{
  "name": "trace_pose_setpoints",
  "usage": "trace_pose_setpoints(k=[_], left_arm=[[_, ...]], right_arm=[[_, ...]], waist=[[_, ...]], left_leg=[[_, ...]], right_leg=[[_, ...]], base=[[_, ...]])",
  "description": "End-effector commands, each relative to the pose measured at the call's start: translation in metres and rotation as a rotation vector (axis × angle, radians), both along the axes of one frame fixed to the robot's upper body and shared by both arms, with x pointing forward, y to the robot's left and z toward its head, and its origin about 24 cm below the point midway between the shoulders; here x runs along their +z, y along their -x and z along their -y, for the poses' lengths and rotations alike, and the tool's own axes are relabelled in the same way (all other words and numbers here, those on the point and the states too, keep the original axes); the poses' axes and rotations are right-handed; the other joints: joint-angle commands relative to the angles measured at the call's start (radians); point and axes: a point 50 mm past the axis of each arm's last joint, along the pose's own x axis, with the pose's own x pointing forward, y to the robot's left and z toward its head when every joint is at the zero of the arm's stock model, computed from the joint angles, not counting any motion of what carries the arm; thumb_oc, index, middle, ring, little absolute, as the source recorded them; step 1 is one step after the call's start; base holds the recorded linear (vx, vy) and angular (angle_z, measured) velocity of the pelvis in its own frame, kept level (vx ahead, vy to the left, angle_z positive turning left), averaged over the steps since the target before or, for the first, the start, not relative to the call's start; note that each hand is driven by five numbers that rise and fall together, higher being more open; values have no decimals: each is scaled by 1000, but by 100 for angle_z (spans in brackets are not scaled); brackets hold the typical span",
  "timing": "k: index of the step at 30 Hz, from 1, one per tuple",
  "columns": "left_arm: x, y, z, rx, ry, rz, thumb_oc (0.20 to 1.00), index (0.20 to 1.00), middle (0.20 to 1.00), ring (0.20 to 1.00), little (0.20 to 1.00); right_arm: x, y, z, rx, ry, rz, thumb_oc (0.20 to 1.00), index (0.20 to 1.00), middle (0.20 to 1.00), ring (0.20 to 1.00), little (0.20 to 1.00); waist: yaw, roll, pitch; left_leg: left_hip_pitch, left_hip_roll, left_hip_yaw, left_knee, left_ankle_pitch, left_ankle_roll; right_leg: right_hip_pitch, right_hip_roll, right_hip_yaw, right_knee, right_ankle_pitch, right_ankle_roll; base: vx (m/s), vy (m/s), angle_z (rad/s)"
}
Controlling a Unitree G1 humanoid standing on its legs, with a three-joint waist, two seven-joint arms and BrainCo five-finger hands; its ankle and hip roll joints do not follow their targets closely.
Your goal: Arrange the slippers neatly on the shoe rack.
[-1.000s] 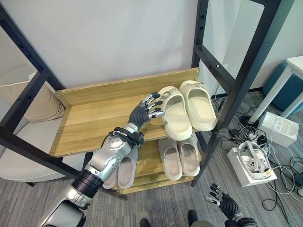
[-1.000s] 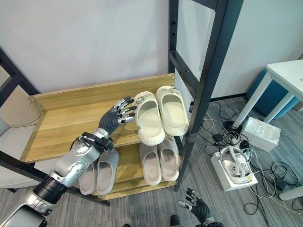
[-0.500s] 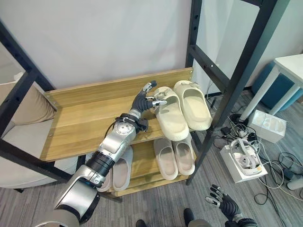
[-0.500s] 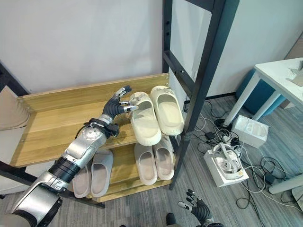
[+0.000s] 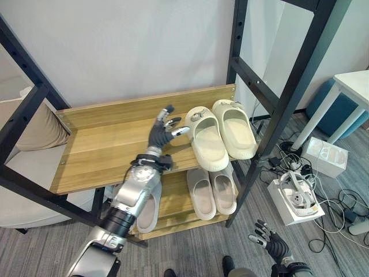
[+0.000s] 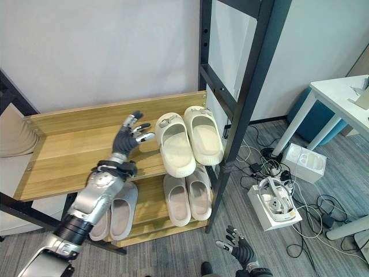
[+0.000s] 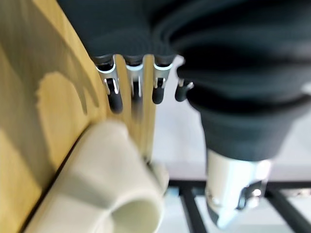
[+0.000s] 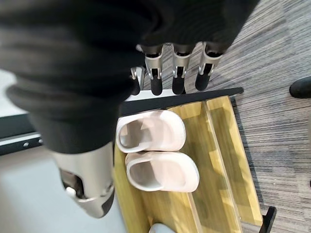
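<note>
Cream slippers [image 5: 222, 135]: pair sits side by side on upper shelf [image 5: 109, 156] of shoe rack [image 5: 260, 86], at its right end, toes toward the back wall.

Left eye view: left hand [image 5: 161, 131] hovers over upper shelf just left of the pair, apart from it; fingers [image 5: 168, 111] spread and straight, holding nothing. Grey pair [image 5: 210, 190] lies on lower shelf w/ a 2nd grey pair [image 5: 147, 208] to its left. Right hand [image 5: 271, 245] hangs low near floor, fingers loosely spread, empty.

Right eye view: same layout; cream pair aligned and parallel.

Left wrist view: fingers straight, cream slipper edge just beyond the tips.

Right wrist view: fingers straight, grey pair on lower shelf past them.

Progress: placement looks done, all pairs on rack; at most a final nudge left.

Vs 0.5 s earlier: left hand was touching the left cream slipper; it has pulled back to the left, clear of it.
</note>
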Motion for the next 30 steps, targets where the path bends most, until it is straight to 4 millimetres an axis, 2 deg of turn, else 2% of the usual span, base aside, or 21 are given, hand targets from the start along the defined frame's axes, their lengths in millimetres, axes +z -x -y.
trace_pose_setpoints(k=[1, 4, 5, 6, 7, 10, 14, 15, 16, 17, 19, 20, 23, 24, 25, 26, 27, 28, 30], left_arm=[[71, 3, -1, -34, -4, 352, 1000, 1000, 1000, 1000, 1000], [95, 25, 9, -169, 44, 494, 1000, 1000, 1000, 1000, 1000], [110, 42, 17, -269, 93, 583, 1000, 1000, 1000, 1000, 1000], [114, 49, 20, -308, 116, 610, 1000, 1000, 1000, 1000, 1000], [114, 49, 20, -309, 116, 609, 1000, 1000, 1000, 1000, 1000], [121, 74, 36, -488, 164, 672, 1000, 1000, 1000, 1000, 1000], [109, 99, 62, -779, 118, 610, 1000, 1000, 1000, 1000, 1000], [88, 102, 71, -890, 148, 476, 1000, 1000, 1000, 1000, 1000], [74, 104, 74, -967, -13, 415, 1000, 1000, 1000, 1000, 1000], [62, 106, 76, -1029, -56, 340, 1000, 1000, 1000, 1000, 1000], [-4, 113, 56, -1052, -160, 4, 1000, 1000, 1000, 1000, 1000], [-5, 113, 55, -1052, -160, 3, 1000, 1000, 1000, 1000, 1000], [-38, 119, 43, -1029, -225, -150, 1000, 1000, 1000, 1000, 1000], [-43, 120, 40, -1017, -238, -172, 1000, 1000, 1000, 1000, 1000], [-60, 123, 34, -983, -232, -252, 1000, 1000, 1000, 1000, 1000], [-66, 123, 30, -963, -248, -276, 1000, 1000, 1000, 1000, 1000], [-86, 126, 18, -890, -300, -353, 1000, 1000, 1000, 1000, 1000], [-87, 126, 18, -889, -300, -353, 1000, 1000, 1000, 1000, 1000], [-106, 129, 5, -798, -319, -433, 1000, 1000, 1000, 1000, 1000]], right_arm=[[13, -14, -4, 22, -48, 107, 1000, 1000, 1000, 1000, 1000], [11, -14, -7, 42, -68, 100, 1000, 1000, 1000, 1000, 1000], [9, -14, -12, 57, -86, 96, 1000, 1000, 1000, 1000, 1000], [9, -15, -15, 63, -95, 95, 1000, 1000, 1000, 1000, 1000], [9, -15, -15, 63, -95, 94, 1000, 1000, 1000, 1000, 1000], [8, -22, -28, 79, -134, 108, 1000, 1000, 1000, 1000, 1000], [11, -30, -34, 117, -144, 124, 1000, 1000, 1000, 1000, 1000], [12, -31, -37, 136, -146, 126, 1000, 1000, 1000, 1000, 1000], [13, -33, -36, 156, -140, 130, 1000, 1000, 1000, 1000, 1000], [14, -33, -36, 175, -138, 132, 1000, 1000, 1000, 1000, 1000], [15, -36, -34, 233, -104, 134, 1000, 1000, 1000, 1000, 1000], [15, -36, -35, 234, -104, 134, 1000, 1000, 1000, 1000, 1000], [14, -37, -32, 238, -96, 130, 1000, 1000, 1000, 1000, 1000], [14, -37, -32, 239, -97, 129, 1000, 1000, 1000, 1000, 1000], [14, -37, -32, 239, -93, 128, 1000, 1000, 1000, 1000, 1000], [14, -38, -31, 238, -91, 128, 1000, 1000, 1000, 1000, 1000], [15, -38, -28, 225, -85, 127, 1000, 1000, 1000, 1000, 1000], [15, -38, -28, 226, -85, 126, 1000, 1000, 1000, 1000, 1000], [14, -38, -25, 210, -77, 123, 1000, 1000, 1000, 1000, 1000]], waist=[[11, -22, 10], [25, -29, 5], [36, -34, 1], [40, -37, -1], [40, -37, -1], [64, -47, -6], [84, -53, -6], [89, -52, -3], [90, -48, -3], [91, -46, -2], [95, -42, -1], [94, -42, -2], [93, -41, -1], [93, -41, -2], [92, -41, -2], [91, -40, -3], [89, -40, -3], [88, -39, -3], [89, -39, -3]], left_leg=[[66, 40, -61, 1, -70, -44], [64, 38, -66, 1, -72, -42], [63, 37, -69, 1, -75, -41], [63, 36, -70, 1, -76, -40], [63, 36, -70, 1, -76, -40], [61, 31, -81, 1, -80, -34], [59, 22, -94, 1, -86, -26], [60, 20, -96, 1, -87, -24], [61, 17, -97, 1, -90, -21], [63, 14, -95, 1, -92, -19], [71, 7, -88, 1, -98, -13], [72, 7, -87, 1, -99, -13], [75, 4, -83, 1, -102, -9], [77, 3, -82, 1, -103, -8], [79, 3, -80, 1, -104, -7], [81, 3, -78, 1, -105, -6], [85, 2, -74, 1, -106, -4], [85, 2, -73, 1, -107, -4], [87, 1, -72, 1, -106, -3]], right_leg=[[-10, -20, -64, 1, -19, 54], [-8, -24, -71, 1, -17, 57], [-6, -27, -76, 1, -17, 59], [-6, -28, -77, 1, -18, 60], [-6, -28, -77, 1, -18, 60], [0, -34, -89, 1, -18, 62], [8, -39, -100, 1, -19, 66], [10, -41, -103, 1, -19, 67], [11, -44, -101, 1, -19, 68], [10, -45, -100, 1, -17, 70], [13, -50, -92, 1, -16, 73], [13, -50, -92, 1, -16, 73], [14, -51, -85, 1, -14, 74], [15, -52, -84, 1, -13, 74], [14, -52, -80, 1, -12, 74], [14, -52, -77, 1, -12, 74], [13, -51, -72, 1, -11, 73], [13, -51, -71, 1, -12, 73], [13, -50, -68, 1, -11, 72]], base=[[6, 44, 3], [10, 42, 6], [10, 49, 8], [8, 34, 4], [11, 18, 13], [11, 33, 13], [6, 48, 9], [13, 77, 22], [12, 81, 18], [16, 109, 8], [15, 104, -5], [14, 54, -4], [5, 23, 1], [0, 0, 0], [0, 0, 0], [8, 25, -13], [5, 15, -18], [-2, 16, -20], [-9, 12, -10]])
